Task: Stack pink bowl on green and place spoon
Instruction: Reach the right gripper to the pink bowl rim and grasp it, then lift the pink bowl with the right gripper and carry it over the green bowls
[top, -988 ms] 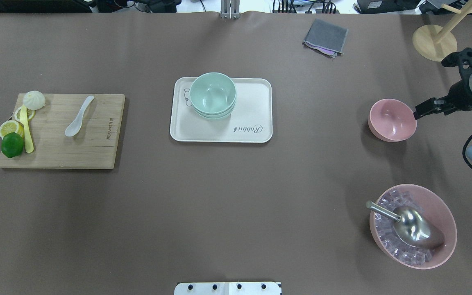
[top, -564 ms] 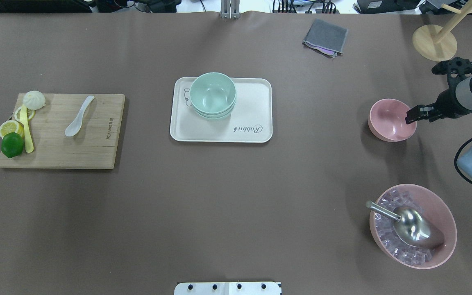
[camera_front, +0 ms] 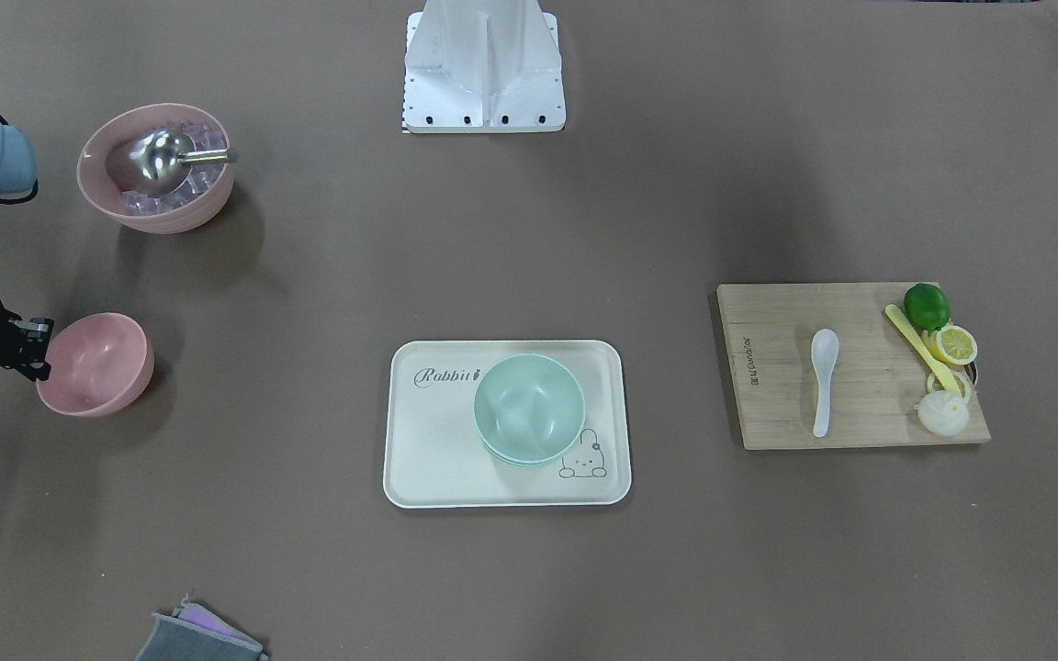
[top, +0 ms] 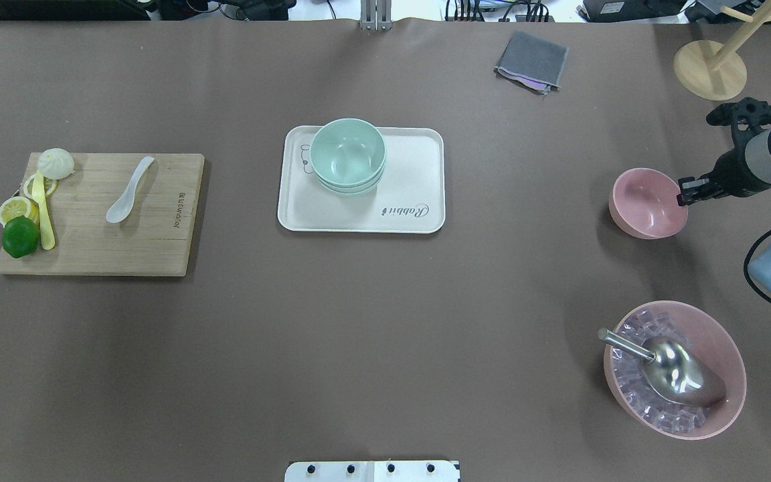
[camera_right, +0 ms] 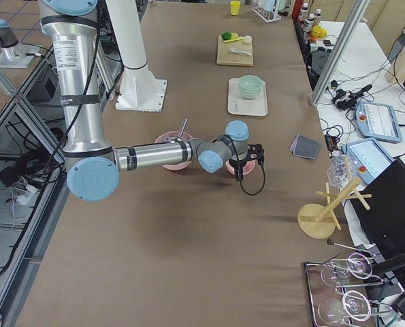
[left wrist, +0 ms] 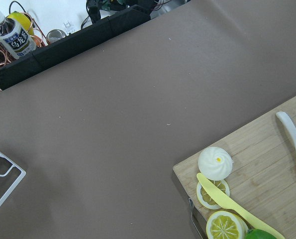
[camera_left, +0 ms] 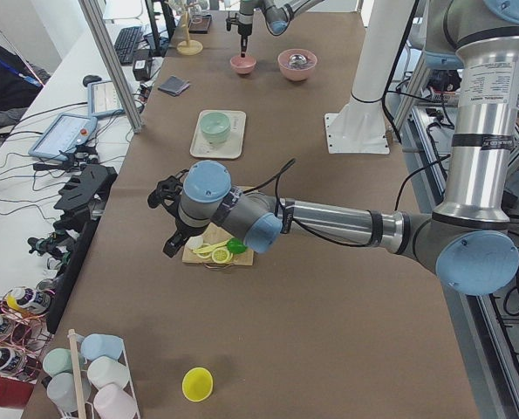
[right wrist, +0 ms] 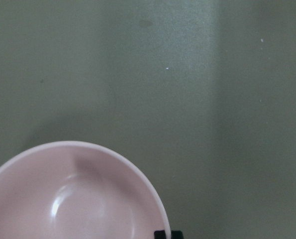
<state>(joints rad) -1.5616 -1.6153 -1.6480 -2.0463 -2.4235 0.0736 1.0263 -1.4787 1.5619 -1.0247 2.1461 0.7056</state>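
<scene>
The small pink bowl [top: 646, 204] is at the table's right side in the top view, at the left in the front view [camera_front: 97, 363]. My right gripper [top: 682, 195] is shut on the bowl's right rim; one fingertip [right wrist: 162, 234] shows at the rim in the right wrist view. Two stacked green bowls [top: 347, 155] stand on the white tray [top: 412, 174]. The white spoon [top: 129, 191] lies on the wooden cutting board [top: 158, 248]. My left gripper [camera_left: 172, 246] hovers beyond the board's left end and shows only in the left side view, so I cannot tell its state.
A large pink bowl [top: 730, 375] with ice and a metal scoop [top: 673, 373] stands near the right front. A grey cloth [top: 531, 60] and a wooden stand [top: 709, 69] are at the far right. A lime [top: 20, 236], lemon slices, a bun and a yellow knife lie on the board.
My right gripper came down onto the pink bowl's right rim and closed on it. The bowl has shifted slightly right and toward the robot with it.
</scene>
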